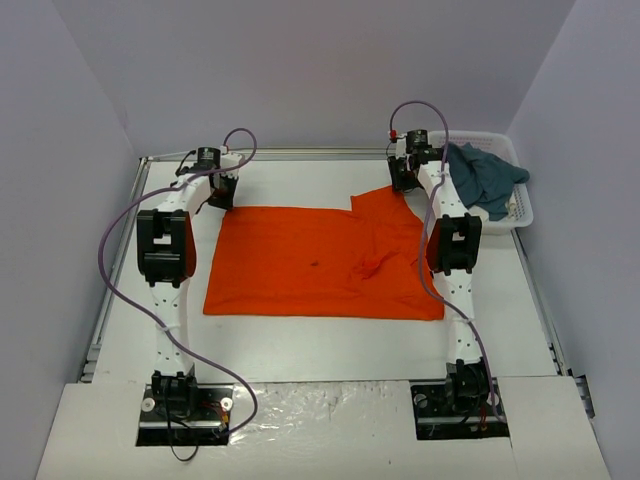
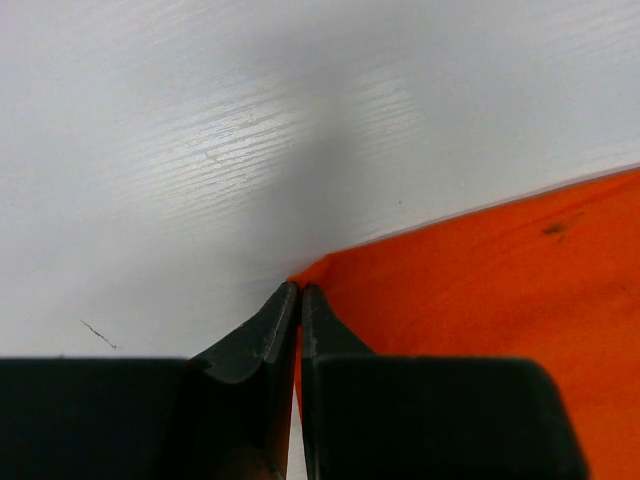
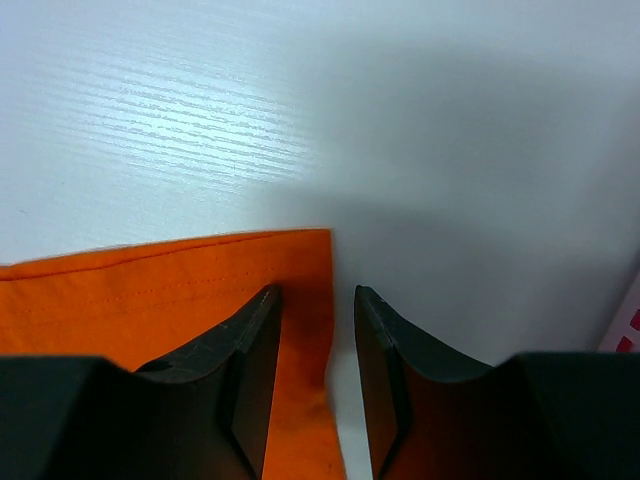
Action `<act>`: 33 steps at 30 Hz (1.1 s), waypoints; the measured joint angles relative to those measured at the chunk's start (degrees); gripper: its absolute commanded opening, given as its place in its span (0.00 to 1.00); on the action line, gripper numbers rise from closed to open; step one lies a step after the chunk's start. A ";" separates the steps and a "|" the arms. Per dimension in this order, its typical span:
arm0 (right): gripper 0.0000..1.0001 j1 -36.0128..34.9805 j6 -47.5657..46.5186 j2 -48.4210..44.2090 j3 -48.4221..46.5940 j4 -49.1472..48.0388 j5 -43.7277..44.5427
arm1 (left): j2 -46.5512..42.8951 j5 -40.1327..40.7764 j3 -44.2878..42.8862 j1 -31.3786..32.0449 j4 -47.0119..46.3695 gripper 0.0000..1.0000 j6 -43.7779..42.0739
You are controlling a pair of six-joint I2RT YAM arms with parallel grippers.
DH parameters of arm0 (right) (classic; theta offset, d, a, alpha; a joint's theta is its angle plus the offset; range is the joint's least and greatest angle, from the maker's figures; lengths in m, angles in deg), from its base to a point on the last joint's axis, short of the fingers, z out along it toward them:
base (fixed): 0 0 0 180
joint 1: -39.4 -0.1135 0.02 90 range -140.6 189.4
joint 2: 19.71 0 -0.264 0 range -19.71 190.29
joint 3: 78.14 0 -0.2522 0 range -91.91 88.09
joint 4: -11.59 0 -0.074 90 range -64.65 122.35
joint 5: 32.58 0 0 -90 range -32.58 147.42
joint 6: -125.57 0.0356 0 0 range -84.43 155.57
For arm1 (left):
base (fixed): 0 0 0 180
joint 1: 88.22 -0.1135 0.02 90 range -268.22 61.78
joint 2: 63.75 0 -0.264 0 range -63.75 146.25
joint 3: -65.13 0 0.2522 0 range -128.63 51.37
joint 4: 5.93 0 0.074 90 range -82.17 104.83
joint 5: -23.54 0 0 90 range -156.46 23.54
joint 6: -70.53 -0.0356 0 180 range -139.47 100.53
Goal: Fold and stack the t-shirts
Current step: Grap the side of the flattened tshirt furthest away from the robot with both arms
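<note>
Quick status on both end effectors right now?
Left end effector: closed, pinching the orange t-shirt corner.
Right end effector: open, straddling the shirt's edge.

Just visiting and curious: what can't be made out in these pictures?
Basket contents: top view, teal shirt and right arm cover them.
Dark speck on orange shirt: top view, too small to identify.
How much cloth the left gripper pinches: left wrist view, the shut jaws hide it.
Most of the orange shirt: both wrist views, cut off by frame edges.
</note>
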 measured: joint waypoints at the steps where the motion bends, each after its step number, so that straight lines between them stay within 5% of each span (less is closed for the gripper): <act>1: 0.32 0.00 0.07 0.04 -0.07 -0.31 -0.39 | 0.00 0.00 0.00 0.00 0.00 0.02 0.00; 21: 0.00 -0.02 0.31 0.33 -0.07 -0.55 -4.57 | 0.00 -0.09 0.04 0.00 -0.02 0.02 0.00; 33: 0.00 -0.22 -0.83 0.24 -0.07 -0.48 -4.57 | -0.28 -0.31 0.26 -0.02 0.04 0.02 -0.04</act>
